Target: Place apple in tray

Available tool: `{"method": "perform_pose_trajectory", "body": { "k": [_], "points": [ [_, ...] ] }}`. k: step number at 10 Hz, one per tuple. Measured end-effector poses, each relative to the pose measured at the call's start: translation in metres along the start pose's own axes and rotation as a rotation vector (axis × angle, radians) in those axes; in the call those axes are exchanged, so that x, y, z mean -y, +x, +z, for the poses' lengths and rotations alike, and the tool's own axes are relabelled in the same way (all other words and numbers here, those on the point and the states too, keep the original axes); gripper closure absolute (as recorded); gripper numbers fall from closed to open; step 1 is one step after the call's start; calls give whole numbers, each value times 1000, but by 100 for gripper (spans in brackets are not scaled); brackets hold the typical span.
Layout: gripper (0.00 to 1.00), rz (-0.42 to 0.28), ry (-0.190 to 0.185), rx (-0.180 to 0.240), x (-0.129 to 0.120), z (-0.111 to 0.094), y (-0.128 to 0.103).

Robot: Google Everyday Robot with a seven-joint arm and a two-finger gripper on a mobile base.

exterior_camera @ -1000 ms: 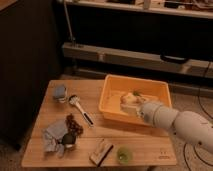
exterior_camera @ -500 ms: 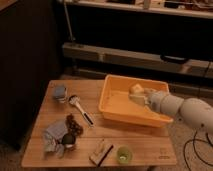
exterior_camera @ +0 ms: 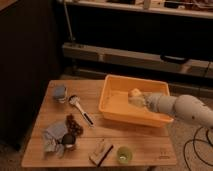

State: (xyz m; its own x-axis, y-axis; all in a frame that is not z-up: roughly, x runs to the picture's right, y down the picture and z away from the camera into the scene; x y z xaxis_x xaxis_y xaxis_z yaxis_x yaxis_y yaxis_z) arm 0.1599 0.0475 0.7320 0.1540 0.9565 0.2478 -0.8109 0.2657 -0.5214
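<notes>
Lower now: hand point(exterior_camera: 140, 100) over tray point(exterior_camera: 116, 108).

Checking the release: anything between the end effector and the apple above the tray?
Nothing shows between them in the camera view: the end effector is above the tray, right against the apple.

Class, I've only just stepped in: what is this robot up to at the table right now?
The robot's arm reaches in from the right, and its tool is over the orange tray on the wooden table. The apple sits right at the tool, above the tray. Whether it has been let go cannot be made out. Grapes and a green cup lie outside the tray.
</notes>
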Motion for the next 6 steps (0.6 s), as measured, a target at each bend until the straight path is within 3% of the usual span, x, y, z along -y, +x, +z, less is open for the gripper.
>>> {"method": "perform_pose_trajectory", "body": {
  "k": [3, 6],
  "points": [
    [98, 1, -35, -110, -4, 44, 17],
    [70, 3, -17, -145, 6, 55, 20]
  ]
}}
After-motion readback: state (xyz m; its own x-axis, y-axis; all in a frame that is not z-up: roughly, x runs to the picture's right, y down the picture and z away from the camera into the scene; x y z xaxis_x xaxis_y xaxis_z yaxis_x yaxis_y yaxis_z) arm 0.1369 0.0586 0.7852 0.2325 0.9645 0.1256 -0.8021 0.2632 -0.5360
